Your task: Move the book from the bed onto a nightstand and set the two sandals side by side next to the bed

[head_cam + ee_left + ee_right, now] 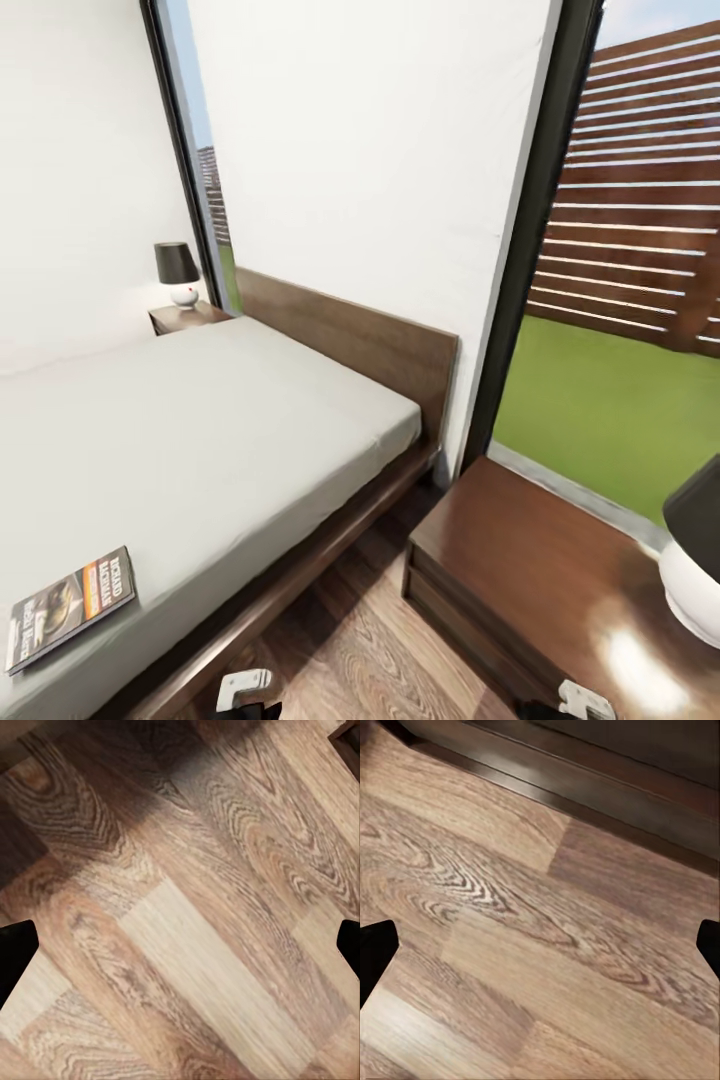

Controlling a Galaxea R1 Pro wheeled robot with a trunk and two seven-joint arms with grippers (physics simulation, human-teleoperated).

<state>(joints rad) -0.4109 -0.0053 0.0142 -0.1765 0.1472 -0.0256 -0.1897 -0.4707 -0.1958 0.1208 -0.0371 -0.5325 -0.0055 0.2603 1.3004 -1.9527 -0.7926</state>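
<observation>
Both grippers hang open, empty, over floor; book lies near bed edge; careless reach may topple it.

Book on grey bed

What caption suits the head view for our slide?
Book lies on the bed; a nightstand with a lamp stands beside it.

Black-shaded lamp with white base by the far wall, another lamp at near right, green lawn and slatted wooden fence outside.
</observation>
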